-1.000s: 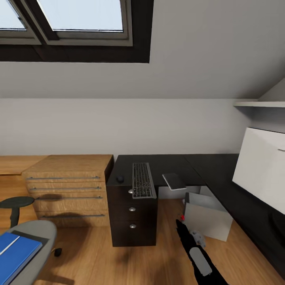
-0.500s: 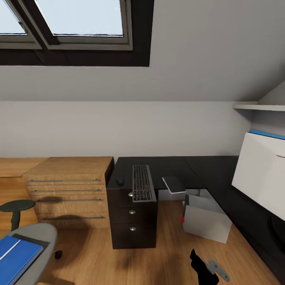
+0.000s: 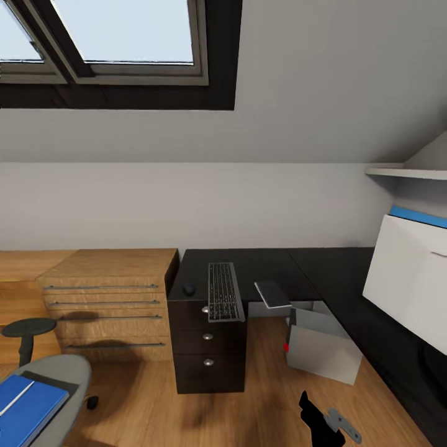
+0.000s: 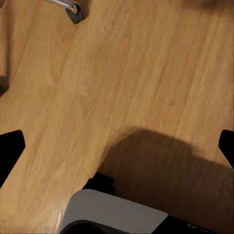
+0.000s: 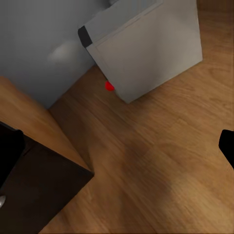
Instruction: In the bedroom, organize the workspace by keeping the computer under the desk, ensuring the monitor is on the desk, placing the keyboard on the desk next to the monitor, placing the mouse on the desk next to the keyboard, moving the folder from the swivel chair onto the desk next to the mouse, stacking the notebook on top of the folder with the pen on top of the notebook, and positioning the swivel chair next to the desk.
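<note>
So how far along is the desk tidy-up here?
Done: keyboard and mouse lie on the desk, computer sits under it, and the monitor stands on the desk. In hand: nothing. Left: folder is on the chair; notebook needs stacking, then pen and chair.

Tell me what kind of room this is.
Likely an attic bedroom used as a home office: a roof window set in a sloped wall, a black L-shaped desk with a keyboard on it, and a wood chest of drawers on plank flooring.
</note>
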### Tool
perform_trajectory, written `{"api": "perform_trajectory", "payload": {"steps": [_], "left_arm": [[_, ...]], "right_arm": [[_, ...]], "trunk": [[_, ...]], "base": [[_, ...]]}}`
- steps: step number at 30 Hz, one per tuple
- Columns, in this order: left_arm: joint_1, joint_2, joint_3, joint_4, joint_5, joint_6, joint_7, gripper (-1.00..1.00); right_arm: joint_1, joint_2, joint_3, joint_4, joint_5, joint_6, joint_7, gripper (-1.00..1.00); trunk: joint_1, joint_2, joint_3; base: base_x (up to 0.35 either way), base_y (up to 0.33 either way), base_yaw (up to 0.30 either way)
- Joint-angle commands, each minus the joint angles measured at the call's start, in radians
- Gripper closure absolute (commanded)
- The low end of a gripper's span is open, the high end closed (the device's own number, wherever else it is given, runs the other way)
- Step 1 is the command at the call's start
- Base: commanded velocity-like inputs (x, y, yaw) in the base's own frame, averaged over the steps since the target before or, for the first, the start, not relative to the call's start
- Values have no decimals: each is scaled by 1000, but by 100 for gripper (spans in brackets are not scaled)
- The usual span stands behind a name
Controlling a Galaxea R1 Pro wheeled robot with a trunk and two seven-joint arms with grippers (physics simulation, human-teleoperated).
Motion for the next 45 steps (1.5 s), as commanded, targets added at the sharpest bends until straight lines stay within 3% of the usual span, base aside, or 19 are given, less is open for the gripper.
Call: {"api": "perform_trajectory", "payload": {"steps": [1,10,18,45], "left_arm": [[0,0,-4,-2,5,4,8,-100],[0,-8,-4,3,5,4,8,-100],[0,-9,-4,4,5,4,8,-100],[0,-10,-6,4,5,3,8,-100]], "right_arm": [[0,1,-7,4,4,-10,1,-100],[0,7,-4,53,7,-126,3,-100],[0,6,-4,69,7,-130,4,-100],[0,7,-4,78,7,-131,4,-100]], "trunk": [[-4,7,2],[-38,70,31],[-69,126,56],[-173,315,140]], "base": [[0,0,81],[0,0,210],[-170,0,64],[-330,0,2]]}}
